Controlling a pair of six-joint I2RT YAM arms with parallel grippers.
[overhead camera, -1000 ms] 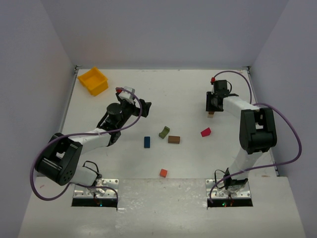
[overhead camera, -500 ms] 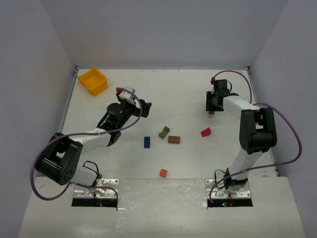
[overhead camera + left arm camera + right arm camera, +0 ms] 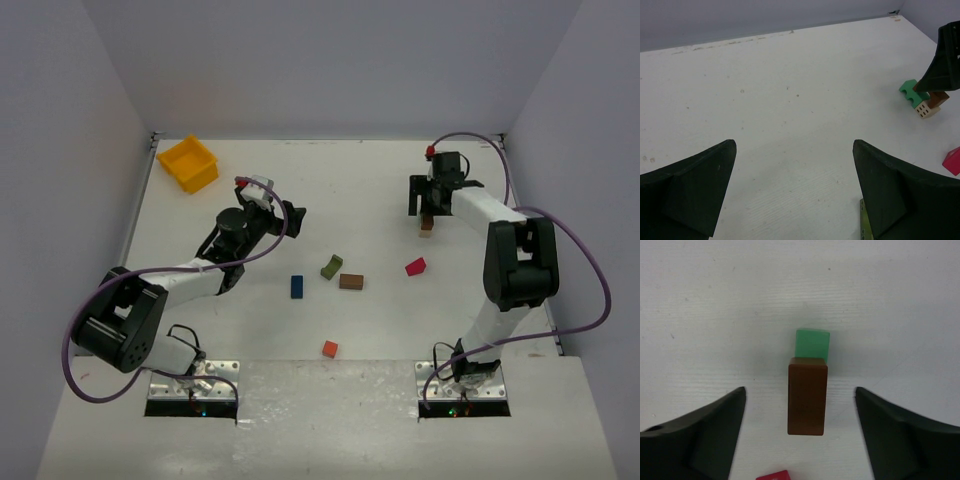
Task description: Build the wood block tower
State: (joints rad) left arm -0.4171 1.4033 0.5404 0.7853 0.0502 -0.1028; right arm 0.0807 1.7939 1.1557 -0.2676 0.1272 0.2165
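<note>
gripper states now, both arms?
Left gripper: open, empty.
Right gripper: open, straddling the brown block, not gripping it.

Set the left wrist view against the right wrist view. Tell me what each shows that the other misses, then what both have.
Left wrist only: the pale block beneath the brown block, a sliver of the olive block, and the open left gripper. Right wrist only: the brown block's whole top face, with the open right gripper astride it, not touching. Both: the green arch, the brown block, the magenta block and the white table.
</note>
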